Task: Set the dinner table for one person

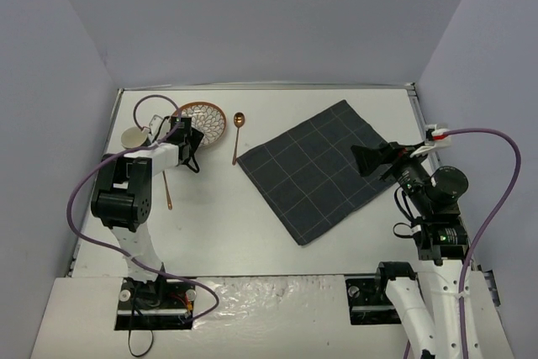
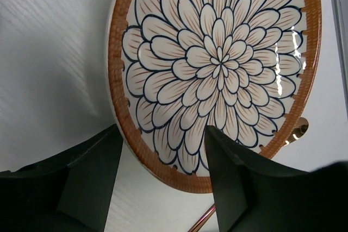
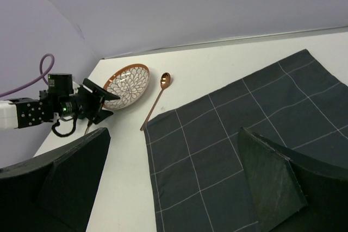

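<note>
The white dinner table (image 1: pixel 218 216) holds a flower-patterned plate (image 1: pixel 204 119) with an orange rim at the far left. My left gripper (image 1: pixel 192 136) is open and empty, with its jaws either side of the plate's near rim (image 2: pixel 179 180). A copper spoon (image 1: pixel 238 134) lies just right of the plate. A dark grey gridded cloth (image 1: pixel 324 170) lies skewed at centre right. My right gripper (image 1: pixel 367 160) is open and empty above the cloth's right part (image 3: pixel 244 134). The plate (image 3: pixel 128 85) and the spoon (image 3: pixel 157 99) also show in the right wrist view.
A second copper utensil (image 1: pixel 168 193) lies under the left arm, and its handle (image 2: pixel 202 222) runs beside the plate. A small cream cup (image 1: pixel 133 136) sits at the table's left edge. Grey walls close in the table on three sides.
</note>
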Robot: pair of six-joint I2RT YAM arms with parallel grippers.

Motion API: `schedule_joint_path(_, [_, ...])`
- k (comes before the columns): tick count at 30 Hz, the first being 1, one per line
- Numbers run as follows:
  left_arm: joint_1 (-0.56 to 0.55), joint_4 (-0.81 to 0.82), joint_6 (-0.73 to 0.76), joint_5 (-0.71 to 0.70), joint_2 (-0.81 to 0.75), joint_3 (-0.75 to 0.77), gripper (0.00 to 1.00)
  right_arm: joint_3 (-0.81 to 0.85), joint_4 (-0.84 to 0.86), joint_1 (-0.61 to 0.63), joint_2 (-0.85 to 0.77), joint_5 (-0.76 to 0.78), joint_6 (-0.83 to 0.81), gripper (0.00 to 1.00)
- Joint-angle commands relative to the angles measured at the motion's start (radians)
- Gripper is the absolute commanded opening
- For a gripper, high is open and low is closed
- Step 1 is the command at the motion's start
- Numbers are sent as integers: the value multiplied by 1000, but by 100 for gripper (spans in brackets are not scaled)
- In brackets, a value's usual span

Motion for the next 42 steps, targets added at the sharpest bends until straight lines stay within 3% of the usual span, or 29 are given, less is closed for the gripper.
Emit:
schedule_joint_path(1, [10, 35, -29, -28, -11, 54, 45, -5, 33, 6, -4, -6, -19, 100])
schedule_joint_path(7, [21, 60, -44, 2, -53, 8, 7, -16, 23, 6, -9, 10, -22, 100])
schedule_joint_path(10, [25, 57, -45, -5, -99, -20, 1, -15, 23, 6, -5, 9, -22, 100])
schedule_joint_path(22, [50, 31, 40, 63, -473, -113, 0, -16, 4, 6, -11, 1, -41, 100])
schedule_joint_path(28, [49, 0, 120, 269, -595, -74, 0, -15, -13, 6, -19, -10, -45, 100])
schedule_joint_path(32, [19, 66, 88, 471, -570, -66, 0, -9, -20, 6, -25, -16, -44, 100])
schedule_joint_path(34, [-56, 95, 86, 540, -534, -47, 0, -6, -23, 6, -28, -16, -45, 100])
schedule_joint_path(42, [-348, 185, 148, 530, -316, 113, 0, 11, -67, 6, -45, -9, -61, 100])
